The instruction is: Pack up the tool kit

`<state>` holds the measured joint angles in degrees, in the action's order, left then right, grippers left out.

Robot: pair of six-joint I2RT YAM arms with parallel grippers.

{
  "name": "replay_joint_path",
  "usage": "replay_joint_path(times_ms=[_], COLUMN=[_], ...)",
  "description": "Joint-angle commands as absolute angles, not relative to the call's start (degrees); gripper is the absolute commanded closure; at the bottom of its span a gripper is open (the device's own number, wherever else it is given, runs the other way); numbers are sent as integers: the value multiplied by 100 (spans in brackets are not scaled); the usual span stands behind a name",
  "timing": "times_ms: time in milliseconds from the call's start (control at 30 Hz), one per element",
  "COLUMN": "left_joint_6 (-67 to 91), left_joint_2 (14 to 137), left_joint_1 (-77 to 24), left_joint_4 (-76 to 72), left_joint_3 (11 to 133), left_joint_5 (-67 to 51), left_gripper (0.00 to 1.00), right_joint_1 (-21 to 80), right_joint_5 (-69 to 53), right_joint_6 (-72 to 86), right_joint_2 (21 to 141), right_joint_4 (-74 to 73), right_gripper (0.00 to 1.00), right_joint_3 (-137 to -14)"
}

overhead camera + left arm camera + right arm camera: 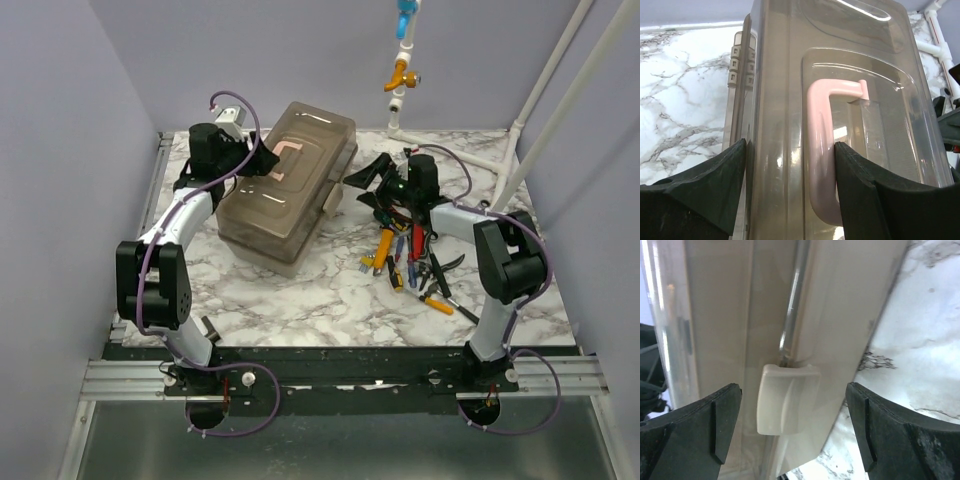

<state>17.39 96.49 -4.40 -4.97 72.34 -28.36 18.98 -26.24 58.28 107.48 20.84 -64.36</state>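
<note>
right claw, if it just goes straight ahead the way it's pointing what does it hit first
Most likely the beige latch on the side wall of the toolbox: it sits centred between the fingers of the open right claw. How much gap remains is hard to judge from the wrist view.

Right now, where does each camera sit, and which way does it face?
Top external: above, behind the arms, looking down on the table; both arms, left gripper and right gripper show.
Left wrist: on the left arm, facing the toolbox lid and pink handle; its fingertips show.
Right wrist: on the right arm, close on the toolbox's beige latch; its fingertips show.
Shared: top and left wrist both see the pink handle.
</note>
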Motion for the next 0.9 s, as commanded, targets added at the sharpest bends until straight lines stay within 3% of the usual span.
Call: replay_joint_path(times_ms=[0,133,400,867], left_joint_6=[1989,1925,1940,2004], left_joint_2=[9415,9197,8911,8554], left_joint_1=[-740,-897,-1101,-1295], left_joint_4=[1071,1204,1392,1499], left_joint_3=[6814,6794,6778,6640], left_joint_5=[-2898,-2538,-1865,-1403], left_gripper=[40,36,32,32], right_joint_1=[1883,1934,2126,2395], right_joint_5=[-3622,-3782,-3094,-3691], right_joint_6=[6614,7210,7040,8136], right_joint_2=[10932,11197,10820,10983], right_joint_4=[4029,4760,4097,6074], right_gripper=[1,0,1,23], right_joint_3=[-6041,-5828,-5333,-5313])
